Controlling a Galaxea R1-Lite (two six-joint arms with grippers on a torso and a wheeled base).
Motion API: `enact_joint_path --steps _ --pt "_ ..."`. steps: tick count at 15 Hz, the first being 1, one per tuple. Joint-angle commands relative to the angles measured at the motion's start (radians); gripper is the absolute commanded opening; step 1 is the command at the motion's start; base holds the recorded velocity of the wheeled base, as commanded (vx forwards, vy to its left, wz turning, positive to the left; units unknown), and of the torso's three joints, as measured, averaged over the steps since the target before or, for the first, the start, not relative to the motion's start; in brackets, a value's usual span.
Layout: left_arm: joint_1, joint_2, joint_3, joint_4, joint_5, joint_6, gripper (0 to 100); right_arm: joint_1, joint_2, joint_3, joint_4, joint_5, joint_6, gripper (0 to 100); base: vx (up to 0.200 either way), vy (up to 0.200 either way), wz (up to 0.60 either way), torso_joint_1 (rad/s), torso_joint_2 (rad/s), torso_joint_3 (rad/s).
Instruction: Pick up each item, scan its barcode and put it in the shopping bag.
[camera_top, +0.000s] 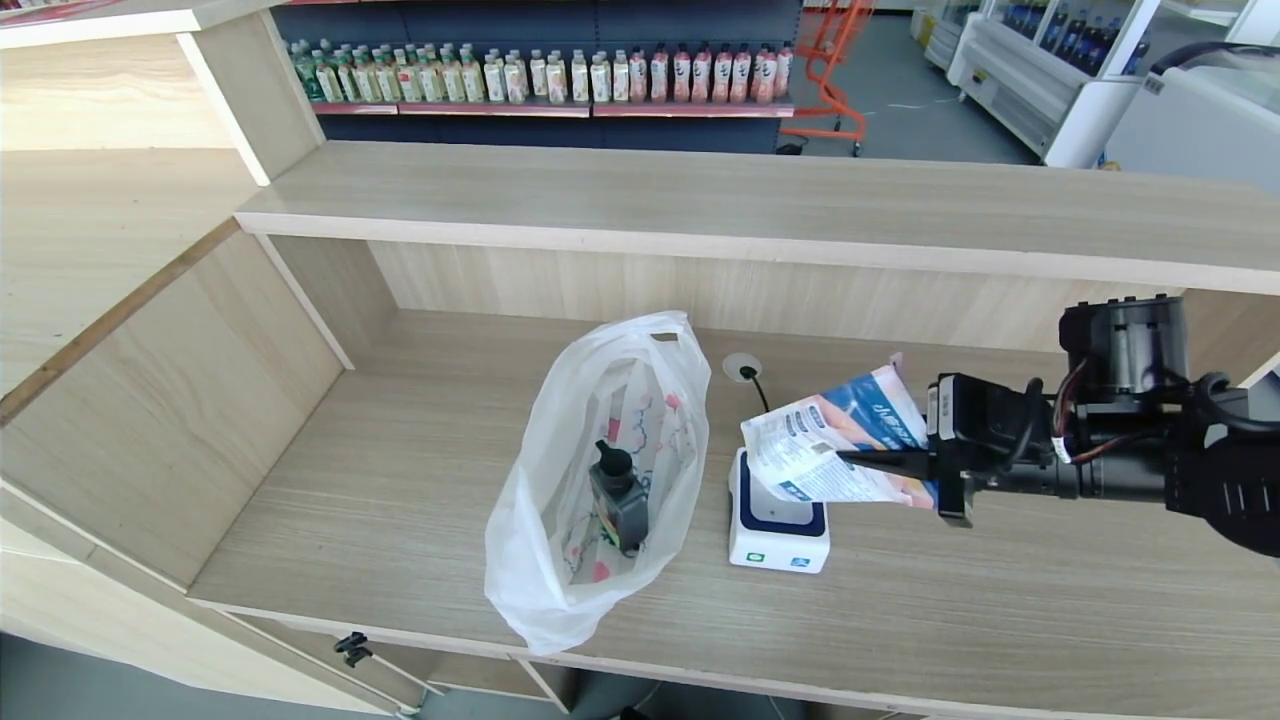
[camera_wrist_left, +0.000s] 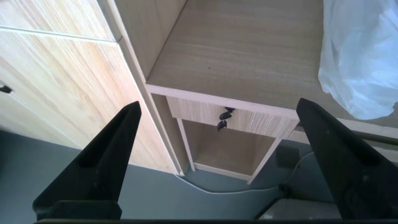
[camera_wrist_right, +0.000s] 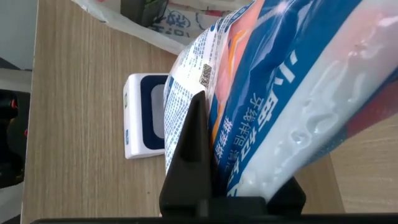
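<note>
Here, the blue-and-white packet (camera_top: 835, 440) hangs right of centre in the head view. It is pinched between the fingers of the right claw (camera_top: 880, 462), and its lower end hangs over the white scanner (camera_top: 790, 548) on the counter (camera_top: 400, 480). Left of the scanner, mid-frame, the white shopping bag (camera_top: 560, 570) lies open with a dark object (camera_top: 620, 500) inside it. A black cable (camera_top: 757, 388) runs from behind the scanner to a round hole in the counter. The left claw (camera_wrist_left: 219, 106) is spread wide, facing the counter's front edge, with a corner of the bag at the upper right of its view.
</note>
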Motion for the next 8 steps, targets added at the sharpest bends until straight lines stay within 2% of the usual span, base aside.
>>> enact_joint_path --steps 1,8 --pt "0.000 0.002 0.000 0.000 0.001 0.000 100 -0.005 0.054 0.005 -0.033 0.005 -0.014 0 0.000 0.000 0.00 0.000 0.00 0.000" --pt "0.000 0.002 0.000 0.001 0.001 0.000 100 -0.005 0.137 -0.001 -0.101 0.005 -0.012 0 0.000 0.000 0.00 0.000 0.00 0.000"
